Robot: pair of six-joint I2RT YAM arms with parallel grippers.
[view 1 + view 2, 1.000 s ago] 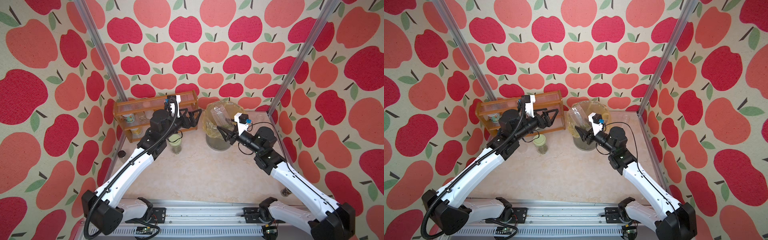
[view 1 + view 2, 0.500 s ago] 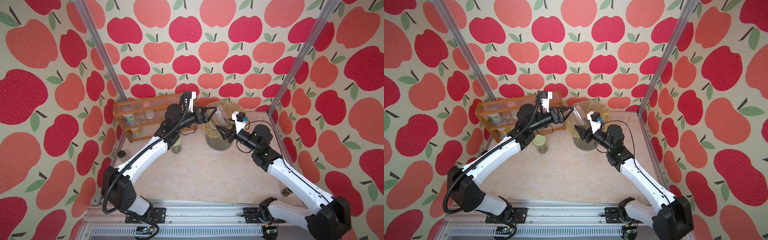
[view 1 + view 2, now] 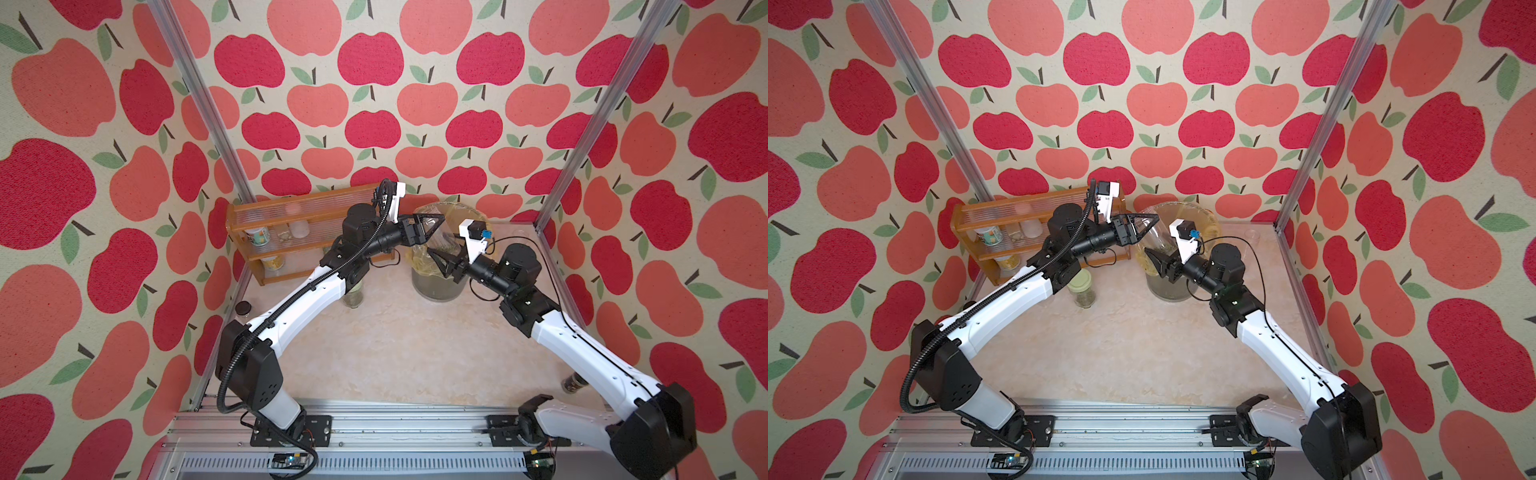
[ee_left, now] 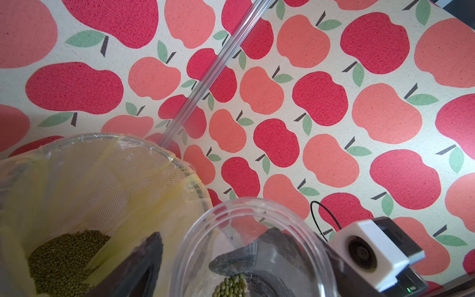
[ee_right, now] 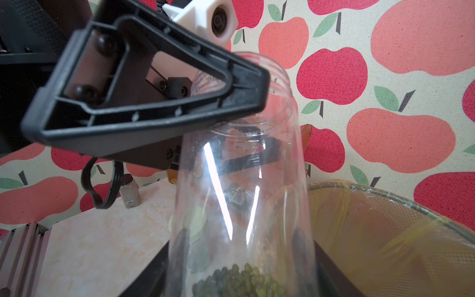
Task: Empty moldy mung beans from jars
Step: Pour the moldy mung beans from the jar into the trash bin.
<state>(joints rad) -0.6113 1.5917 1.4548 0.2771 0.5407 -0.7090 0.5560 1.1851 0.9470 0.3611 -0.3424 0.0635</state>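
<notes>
Both arms arch from the near rail over open table and meet at the back, the right end effector pinching the base of a clear jar with few mung beans inside, the left end effector straddling its mouth, grip unclear, beside the bag-lined mesh bin holding a bean heap.

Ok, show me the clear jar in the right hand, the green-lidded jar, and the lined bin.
clear jar [image 5: 241,205], right wrist view, on its see-through wall.
green-lidded jar [image 3: 1080,282], in a top view, on its lid.
lined bin [image 4: 84,164], left wrist view, on its lined wall.
</notes>
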